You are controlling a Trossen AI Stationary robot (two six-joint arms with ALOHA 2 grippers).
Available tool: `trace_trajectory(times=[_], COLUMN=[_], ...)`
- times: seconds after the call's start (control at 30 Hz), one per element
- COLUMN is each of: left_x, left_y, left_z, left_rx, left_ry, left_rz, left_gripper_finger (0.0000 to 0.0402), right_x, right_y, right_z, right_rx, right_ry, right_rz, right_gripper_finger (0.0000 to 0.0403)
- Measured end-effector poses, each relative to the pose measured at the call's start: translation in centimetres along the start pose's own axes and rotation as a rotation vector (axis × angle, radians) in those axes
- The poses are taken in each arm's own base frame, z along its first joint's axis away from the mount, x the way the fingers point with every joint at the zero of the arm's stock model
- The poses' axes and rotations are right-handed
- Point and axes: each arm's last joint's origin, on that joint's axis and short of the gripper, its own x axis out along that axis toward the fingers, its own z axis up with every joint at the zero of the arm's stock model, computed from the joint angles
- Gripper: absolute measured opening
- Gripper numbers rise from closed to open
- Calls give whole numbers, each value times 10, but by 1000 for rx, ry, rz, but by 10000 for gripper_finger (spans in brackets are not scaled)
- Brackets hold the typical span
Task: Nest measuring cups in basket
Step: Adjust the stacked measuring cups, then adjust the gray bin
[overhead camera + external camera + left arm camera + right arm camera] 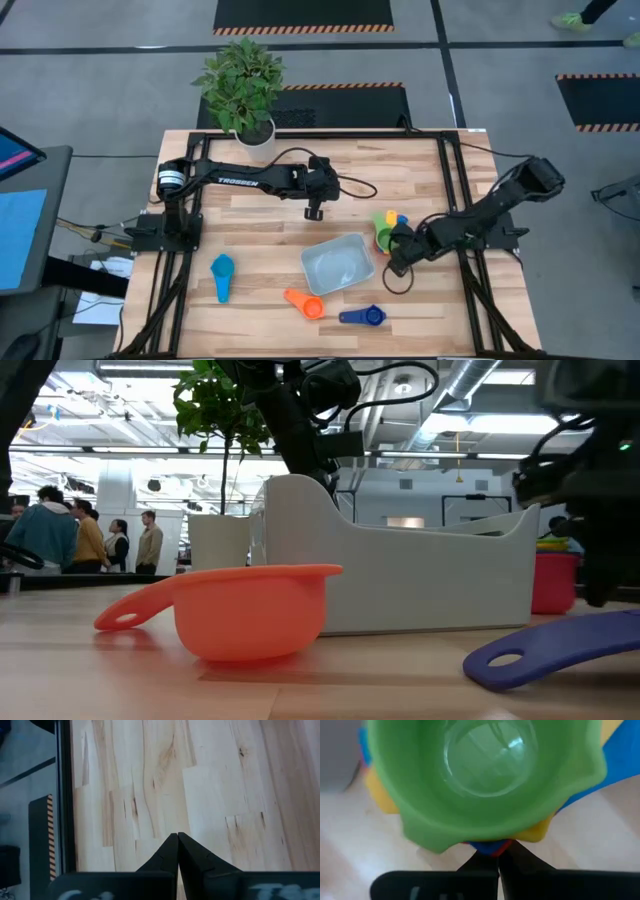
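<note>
Right gripper [398,262] sits clenched at the right of centre in the high view, its fingers pressed together at the foot of the stacked cups [388,230]. In the right wrist view the fingertips [495,860] meet just under the green cup [485,775], which tops the stack, with yellow, blue and red edges showing beneath. Whether they pinch a handle or only touch it cannot be told.

Basket [338,264] lies just left of this gripper, lower centre, with nothing visible inside. Orange cup [306,303] and dark blue cup [364,316] lie below it, near the table's front edge; light blue cup [222,272] lies well apart at lower left.

Left gripper [313,211] hangs shut above bare table [210,785], upper centre, waiting.

Risk, as judged: if the stack is moved by one lower handle, the loose upper cups could tip or slide off; a low path could also catch the basket wall.

Hidden: the contact point under the green cup. In the low view the basket wall blocks most of the stack.
</note>
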Motion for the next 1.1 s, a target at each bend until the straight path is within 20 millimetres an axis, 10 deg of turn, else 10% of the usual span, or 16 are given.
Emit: trace_trajectory(times=[0.6, 1.1], left_x=[0, -5], left_y=[-1, -25], left_z=[-2, -14], left_rx=[-40, -151], left_ry=[18, 162], left_rz=[-16, -147], left_gripper_finger=[0, 0], right_x=[6, -9], right_y=[-14, 15], right_z=[53, 36], right_rx=[-60, -156], right_ry=[-155, -87], right_rz=[30, 171], right_gripper_finger=[16, 20])
